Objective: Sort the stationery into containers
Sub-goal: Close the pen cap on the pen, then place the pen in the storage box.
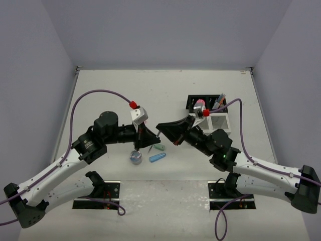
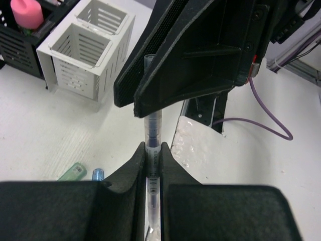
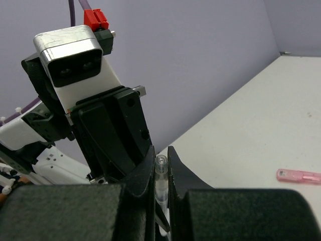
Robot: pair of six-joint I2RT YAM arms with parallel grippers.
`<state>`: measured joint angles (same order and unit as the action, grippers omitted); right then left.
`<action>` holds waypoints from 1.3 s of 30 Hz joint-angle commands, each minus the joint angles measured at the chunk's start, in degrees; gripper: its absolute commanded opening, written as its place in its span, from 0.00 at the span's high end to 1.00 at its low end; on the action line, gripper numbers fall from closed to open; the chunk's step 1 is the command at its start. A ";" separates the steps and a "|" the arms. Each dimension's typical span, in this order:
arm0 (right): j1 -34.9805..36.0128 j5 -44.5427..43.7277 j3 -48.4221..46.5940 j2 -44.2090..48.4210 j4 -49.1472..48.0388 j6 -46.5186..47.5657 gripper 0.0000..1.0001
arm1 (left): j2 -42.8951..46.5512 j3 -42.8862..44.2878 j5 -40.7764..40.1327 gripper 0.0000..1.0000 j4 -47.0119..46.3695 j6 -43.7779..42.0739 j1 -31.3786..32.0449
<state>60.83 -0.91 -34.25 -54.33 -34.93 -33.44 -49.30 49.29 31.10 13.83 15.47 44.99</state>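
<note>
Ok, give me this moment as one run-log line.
phase: pen handover | left gripper: shut on clear pen | right gripper: shut on clear pen | loose: mint piece, blue piece

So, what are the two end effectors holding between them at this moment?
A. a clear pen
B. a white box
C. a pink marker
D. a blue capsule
A: the clear pen is clamped at its lower part by the left end effector, and its top end sits between the fingers of the right end effector, which close on it from the other side.
</note>
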 commanded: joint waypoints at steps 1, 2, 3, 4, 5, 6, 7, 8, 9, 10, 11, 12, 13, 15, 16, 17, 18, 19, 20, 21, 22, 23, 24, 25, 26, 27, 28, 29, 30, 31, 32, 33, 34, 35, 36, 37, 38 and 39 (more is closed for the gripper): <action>2.62 5.96 1.72 1.79 29.77 1.41 1.00 | 6.16 -0.07 -5.75 1.00 -30.11 -0.53 -2.19; 2.59 4.65 1.15 2.83 30.67 1.41 1.00 | 6.53 -0.08 -7.59 1.00 -28.50 -0.50 -2.16; 2.55 3.59 0.74 3.60 31.53 1.36 1.00 | 6.57 0.24 -9.40 1.00 -26.91 -0.42 -2.10; 2.62 1.41 0.44 5.15 31.91 1.36 1.00 | 6.36 0.69 -10.78 1.00 -25.63 -0.25 -2.10; 2.55 0.89 -0.20 5.66 32.48 1.36 1.00 | 5.79 1.33 -13.51 1.00 -23.91 -0.06 -2.10; 2.54 -1.35 -0.84 6.32 33.35 1.20 1.00 | 5.02 1.97 -15.41 0.99 -22.71 0.71 -2.15; 2.49 -3.65 -1.84 6.77 34.16 1.09 1.00 | 4.32 2.47 -17.54 0.96 -21.26 1.48 -2.15; 2.38 -5.72 -2.80 6.84 34.58 1.09 1.00 | 3.72 2.62 -19.34 0.89 -20.06 2.30 -2.13; 2.13 -7.92 -3.42 6.77 34.75 1.08 1.00 | 3.14 2.52 -19.98 0.82 -19.80 3.34 -2.19; 1.49 -8.69 -4.42 6.66 34.75 1.01 1.00 | 2.96 2.31 -19.85 0.81 -20.15 3.82 -2.19; 1.27 -8.81 -4.64 6.49 34.77 0.99 1.00 | 2.78 2.22 -19.65 0.79 -20.19 4.14 -2.19; 0.19 -8.68 -5.79 6.23 34.83 0.88 1.00 | 2.60 1.82 -18.77 0.74 -20.33 4.61 -2.17; -0.53 -8.75 -6.79 5.73 34.76 0.74 1.00 | 2.44 1.60 -18.62 0.62 -20.33 4.86 -2.12; -1.32 -9.54 -8.36 4.73 34.75 0.81 1.00 | 2.37 1.46 -19.12 0.27 -19.62 5.01 -2.12; -1.75 -10.34 -9.54 4.06 34.75 0.83 1.00 | 2.37 1.49 -19.86 0.09 -19.08 5.13 -2.16; -2.55 -10.89 -10.26 3.66 34.75 0.83 1.00 | 2.34 1.55 -20.96 0.03 -18.27 5.18 -2.19; -3.52 -11.31 -10.82 3.33 34.75 0.83 1.00 | 2.29 1.59 -22.17 0.01 -17.35 5.18 -2.19; -4.42 -11.75 -11.36 3.05 35.97 0.90 1.00 | 2.28 1.89 -23.47 0.00 -16.46 5.18 -2.19; -5.72 -14.17 -12.34 2.50 37.07 1.48 1.00 | 2.22 2.71 -26.30 0.00 -14.59 5.31 -2.13; -6.70 -16.10 -13.12 2.06 38.66 2.29 1.00 | 2.15 4.03 -28.63 0.00 -12.01 5.60 -2.10; -8.08 -18.00 -13.87 1.68 40.31 3.22 1.00 | 2.11 5.21 -31.77 0.00 -8.88 6.04 -2.10; -10.14 -20.20 -14.73 1.38 41.70 4.15 1.00 | 2.11 6.10 -36.19 0.00 -5.36 6.53 -2.11; -12.23 -21.74 -15.56 1.65 43.00 4.70 1.00 | 2.11 7.48 -40.09 0.00 -1.90 6.72 -2.15; -14.31 -23.28 -16.39 1.92 44.30 5.26 1.00 | 2.11 8.85 -43.99 0.00 1.57 6.92 -2.19; -15.95 -25.71 -17.29 2.48 45.53 6.23 1.00 | 2.20 9.75 -46.18 0.00 4.16 6.45 -2.14; -18.01 -28.11 -18.57 2.93 46.87 7.18 1.00 | 2.33 10.40 -47.96 0.00 6.83 5.89 -2.13; -20.91 -30.77 -20.68 2.81 48.51 7.89 1.00 | 2.52 10.50 -48.82 0.00 9.47 5.20 -2.17; -22.79 -34.27 -22.06 2.10 50.34 8.56 1.00 | 2.88 10.50 -49.07 0.00 10.70 4.60 -2.10; -25.04 -35.60 -23.18 1.55 52.41 9.57 1.00 | 3.53 10.26 -49.17 0.00 12.01 4.35 -2.10; -28.09 -36.60 -24.50 0.96 53.22 10.17 1.00 | 3.99 10.06 -49.04 0.00 13.60 4.15 -2.10; -30.14 -36.70 -25.11 0.89 53.30 10.23 1.00 | 4.04 9.80 -48.71 0.00 14.56 4.13 -2.10; -33.88 -35.84 -25.64 0.89 53.46 10.47 1.00 | 4.75 9.22 -47.97 0.00 15.67 4.05 -2.10; -36.36 -34.07 -25.75 1.26 53.47 10.34 1.00 | 5.46 8.59 -47.52 0.00 16.05 3.68 -2.10; -38.27 -32.46 -25.81 1.54 53.51 10.30 1.00 | 6.21 7.83 -47.27 0.00 16.29 3.25 -2.10; -39.77 -31.51 -26.00 1.53 53.61 10.43 1.00 | 6.91 7.04 -47.47 0.00 16.56 2.84 -2.12; -41.72 -31.38 -26.45 1.17 53.78 10.56 1.00 | 7.14 6.64 -48.14 0.00 17.11 2.61 -2.17; -42.89 -31.12 -26.70 0.37 53.96 10.85 1.00 | 7.25 6.31 -48.58 0.00 17.59 2.46 -2.10; -44.06 -30.87 -26.96 -0.43 54.14 11.14 1.00 | 7.36 5.98 -49.02 0.00 18.06 2.32 -2.03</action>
<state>21.01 -31.90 -58.61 -52.98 16.69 -24.35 -43.16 56.53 -14.81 27.63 20.16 43.13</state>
